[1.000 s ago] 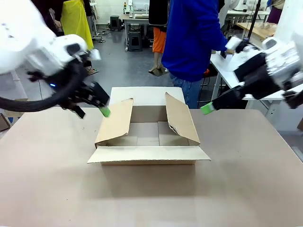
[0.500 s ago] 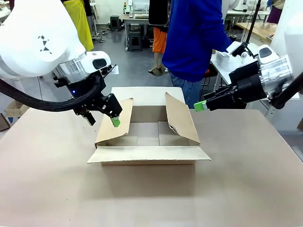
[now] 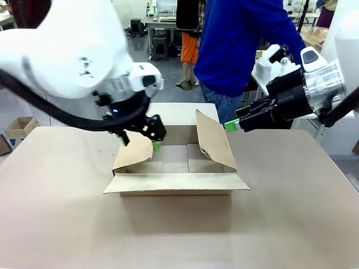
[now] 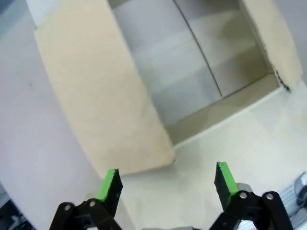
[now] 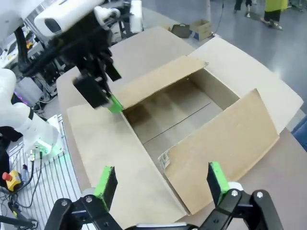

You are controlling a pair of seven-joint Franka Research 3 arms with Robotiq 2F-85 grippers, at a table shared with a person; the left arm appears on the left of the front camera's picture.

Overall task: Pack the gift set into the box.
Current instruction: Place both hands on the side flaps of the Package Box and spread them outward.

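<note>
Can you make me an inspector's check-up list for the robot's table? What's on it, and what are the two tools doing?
Surface: tan table top, flat.
Job's things: plain brown cardboard box in the middle, four flaps open, only its bare bottom seen inside.
Clutter: nothing seen.
Grippers: left tool open, right over the near end of the left flap, contact unclear; right tool open, in the air near the right flap, touching nothing.
Cables: black hose loops below the left arm.
Surroundings: person in a blue top at the far side; small cardboard carton on the floor, far left.
</note>
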